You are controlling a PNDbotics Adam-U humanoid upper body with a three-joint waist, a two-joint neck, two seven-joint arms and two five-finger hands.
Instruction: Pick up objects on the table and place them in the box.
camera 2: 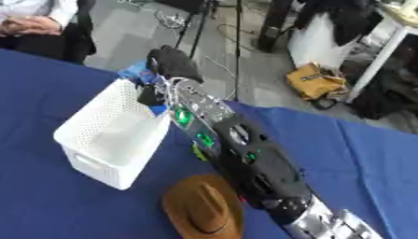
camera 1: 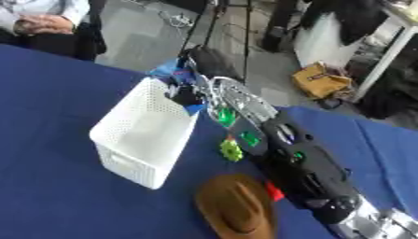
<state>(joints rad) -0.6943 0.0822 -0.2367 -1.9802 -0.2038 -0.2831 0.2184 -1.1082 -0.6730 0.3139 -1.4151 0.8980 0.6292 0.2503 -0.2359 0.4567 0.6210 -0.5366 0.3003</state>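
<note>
Reaching from the near right, the right hand (camera 2: 167,63) hangs over the far rim of the white box (camera 1: 143,133), holding a blue thing (camera 1: 170,71). Whether the fingers clench it, I cannot tell. A brown hat (camera 1: 235,204) lies near the box.

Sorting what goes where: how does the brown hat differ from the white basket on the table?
The brown hat is low, rounded and solid, with a brim and dented crown; the white basket is tall, boxy and perforated. The hat lies nearer the camera; the basket sits farther back, by the robot's right hand. The basket opens upward; the hat rests brim down. Both sit on the blue tablecloth.
</note>
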